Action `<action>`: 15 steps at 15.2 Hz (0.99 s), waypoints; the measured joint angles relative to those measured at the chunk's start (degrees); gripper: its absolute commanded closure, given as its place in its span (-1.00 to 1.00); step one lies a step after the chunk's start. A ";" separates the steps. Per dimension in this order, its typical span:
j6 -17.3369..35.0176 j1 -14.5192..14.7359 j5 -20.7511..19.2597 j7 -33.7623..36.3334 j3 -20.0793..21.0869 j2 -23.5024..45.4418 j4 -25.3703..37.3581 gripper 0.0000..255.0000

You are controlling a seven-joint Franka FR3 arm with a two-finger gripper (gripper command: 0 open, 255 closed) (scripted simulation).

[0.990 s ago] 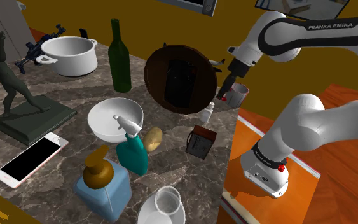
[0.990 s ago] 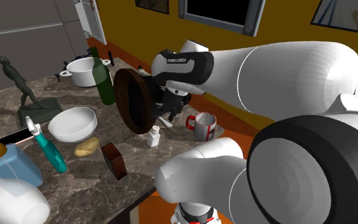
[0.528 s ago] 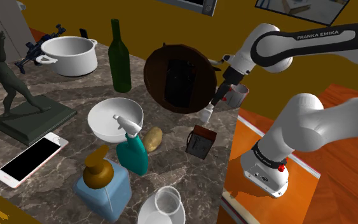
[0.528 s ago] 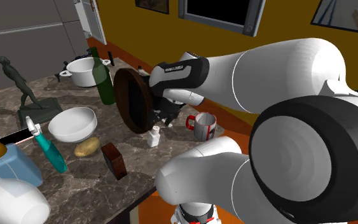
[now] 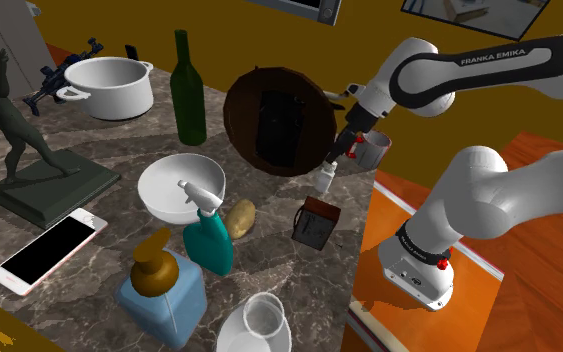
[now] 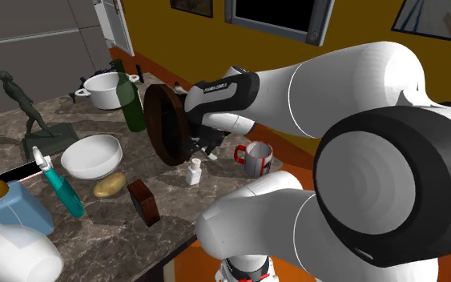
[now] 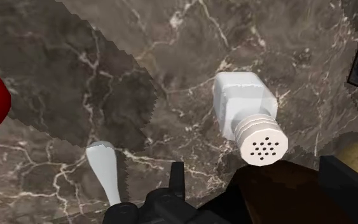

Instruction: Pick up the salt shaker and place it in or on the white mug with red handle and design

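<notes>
The salt shaker (image 5: 326,178) is small and white with a ribbed, perforated cap. It stands upright on the marble counter (image 5: 99,215), near the counter's edge at the shoulder view's right. My black gripper (image 5: 340,150) hangs just above it, open and holding nothing. In the wrist view the shaker (image 7: 247,118) lies ahead of the hand and lined up between the open fingers. The white mug with the red handle and design (image 5: 372,150) stands just beyond the shaker, close behind the gripper. In the second exterior view, gripper (image 6: 203,151), shaker (image 6: 193,171) and mug (image 6: 257,158) sit close together.
A large round dark brown plate (image 5: 274,122) stands on edge right beside the gripper. A small brown box (image 5: 315,222) and a potato (image 5: 241,217) lie near the shaker. A white bowl (image 5: 174,190), teal spray bottle (image 5: 209,235), green bottle (image 5: 188,90) and pot (image 5: 111,87) crowd the counter.
The gripper has come down and toward the shoulder view's left, from beside the mug to just above the salt shaker. Its fingers stay open. The round plate has shifted slightly.
</notes>
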 measured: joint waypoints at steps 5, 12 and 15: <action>-0.69 -2.69 -1.42 -0.24 -0.84 -2.73 -1.89 1.00; -5.04 -1.32 -0.40 1.01 -0.31 -1.11 -0.86 1.00; -7.10 -1.29 -0.45 2.09 0.36 -1.83 -0.07 1.00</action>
